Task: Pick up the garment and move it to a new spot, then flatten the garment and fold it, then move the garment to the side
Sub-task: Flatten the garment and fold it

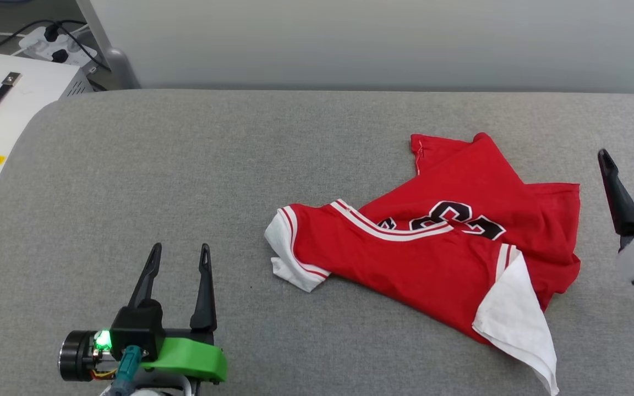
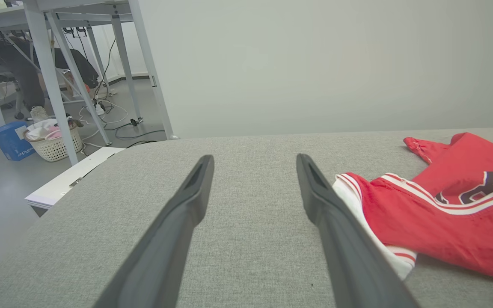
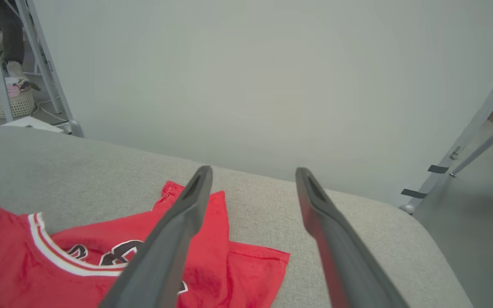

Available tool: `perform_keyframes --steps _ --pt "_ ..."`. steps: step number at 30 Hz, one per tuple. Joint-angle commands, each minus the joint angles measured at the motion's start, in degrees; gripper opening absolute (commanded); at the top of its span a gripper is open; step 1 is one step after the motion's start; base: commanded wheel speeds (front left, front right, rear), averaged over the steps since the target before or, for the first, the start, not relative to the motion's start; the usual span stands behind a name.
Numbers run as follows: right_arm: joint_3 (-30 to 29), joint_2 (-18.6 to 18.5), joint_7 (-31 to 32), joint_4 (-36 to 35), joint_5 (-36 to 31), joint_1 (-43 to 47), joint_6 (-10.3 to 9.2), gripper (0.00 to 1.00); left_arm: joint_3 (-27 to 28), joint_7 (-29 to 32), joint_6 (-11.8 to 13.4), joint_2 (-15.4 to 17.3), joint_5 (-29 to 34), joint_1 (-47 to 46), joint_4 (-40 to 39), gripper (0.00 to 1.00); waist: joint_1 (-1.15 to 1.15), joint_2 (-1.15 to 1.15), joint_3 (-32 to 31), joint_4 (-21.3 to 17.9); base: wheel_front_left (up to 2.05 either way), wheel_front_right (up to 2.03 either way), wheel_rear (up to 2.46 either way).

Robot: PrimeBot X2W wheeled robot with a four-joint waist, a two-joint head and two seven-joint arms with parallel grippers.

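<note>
Garment [image 1: 432,253] crumpled, right of wide-open left end effector [image 1: 181,247], beside wide-open right end effector [image 1: 628,148], untouched

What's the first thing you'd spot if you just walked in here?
The crumpled red T-shirt with white sleeves and black lettering jumps out, lying right of centre on the grey fabric table. Then the two dark-fingered grippers, both open: left gripper at lower left, right gripper at the right edge.

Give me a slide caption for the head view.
Crumpled garment on grey table between open left tool and right tool.
</note>
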Motion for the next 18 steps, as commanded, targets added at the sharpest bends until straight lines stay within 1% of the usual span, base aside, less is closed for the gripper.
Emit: perform_keyframes --steps 1,4,6,9,11,14,16,18 --pt "2.0 -2.2 3.9 0.8 2.6 -3.3 -0.03 1.00 -0.1 -0.3 0.1 0.1 0.3 -1.3 -0.3 1.00 0.00 0.00 2.0 0.8 0.00 0.00 0.00" --pt "6.9 -7.8 14.1 3.3 7.6 -8.1 -0.03 1.00 -0.4 -0.3 0.1 0.0 0.2 -2.3 -0.4 1.00 0.00 0.00 3.8 1.4 0.00 0.00 0.00" --pt "10.8 -11.3 22.3 5.9 11.6 -11.3 -0.03 1.00 -0.6 -0.3 0.1 0.0 0.1 -3.1 -0.4 1.00 0.00 0.00 5.2 2.0 0.00 0.00 0.00" --pt "15.1 -14.3 31.9 9.7 16.6 -14.4 -0.03 1.00 -0.8 -0.3 0.3 0.0 0.0 -4.2 -0.6 1.00 0.00 0.00 6.9 2.8 0.00 0.00 0.00" --pt "17.5 -15.3 37.1 12.2 19.6 -16.0 -0.03 1.00 -1.1 -0.3 0.4 -0.1 -0.1 -5.0 -0.7 1.00 0.00 0.00 8.1 3.3 0.00 0.00 0.00" --pt "20.5 -16.0 40.7 15.7 20.8 -18.0 -0.03 1.00 -1.4 -0.3 0.5 -0.1 -0.3 -6.1 -0.9 1.00 0.00 0.00 9.8 4.0 0.00 0.00 0.00" --pt "22.5 -15.8 40.6 18.3 20.1 -19.0 -0.03 1.00 -1.5 -0.3 0.7 -0.2 -0.4 -6.8 -1.0 1.00 0.00 0.00 11.0 4.3 0.00 0.00 0.00" --pt "23.8 -14.4 39.9 21.6 20.3 -19.6 -0.03 1.00 -1.7 -0.3 0.7 -0.2 -0.5 -7.4 -1.0 1.00 0.00 0.00 11.8 4.5 0.00 0.00 0.00"
